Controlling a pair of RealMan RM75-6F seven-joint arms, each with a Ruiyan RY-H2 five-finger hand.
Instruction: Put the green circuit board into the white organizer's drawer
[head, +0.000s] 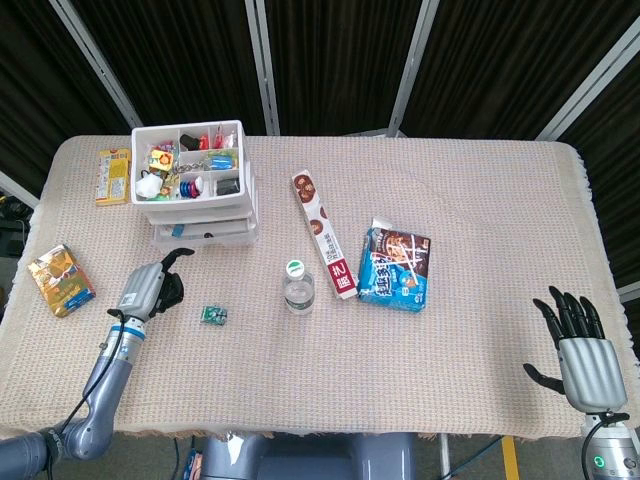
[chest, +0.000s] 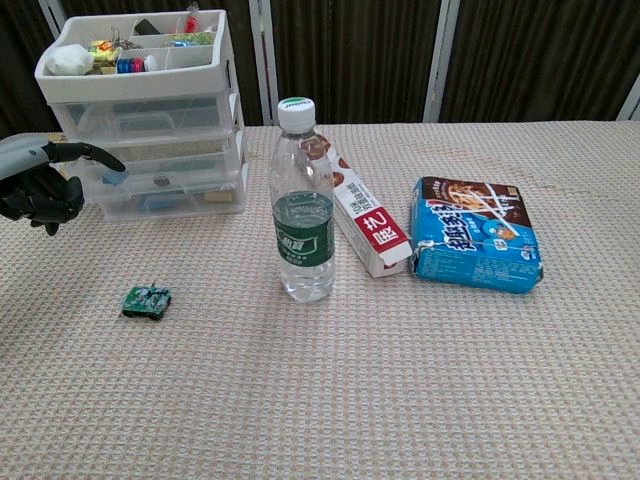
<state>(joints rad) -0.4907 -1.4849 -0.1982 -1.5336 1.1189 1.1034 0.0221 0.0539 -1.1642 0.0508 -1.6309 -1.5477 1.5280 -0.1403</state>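
The small green circuit board (head: 213, 316) (chest: 147, 299) lies flat on the table cloth, in front of the white organizer (head: 197, 215) (chest: 150, 130). One of the organizer's lower drawers (chest: 170, 200) appears to stand out a little toward me. My left hand (head: 150, 286) (chest: 42, 186) hovers left of the board and clear of the organizer. It holds nothing; its fingers are loosely curled and one points at the drawers. My right hand (head: 578, 345) hovers at the table's near right corner with fingers spread and nothing in it.
A water bottle (head: 298, 285) (chest: 303, 205) stands right of the board. Beyond it lie a long snack box (head: 322, 233) and a blue biscuit pack (head: 396, 265). A gold packet (head: 60, 281) and a yellow box (head: 114, 176) lie near the left edge.
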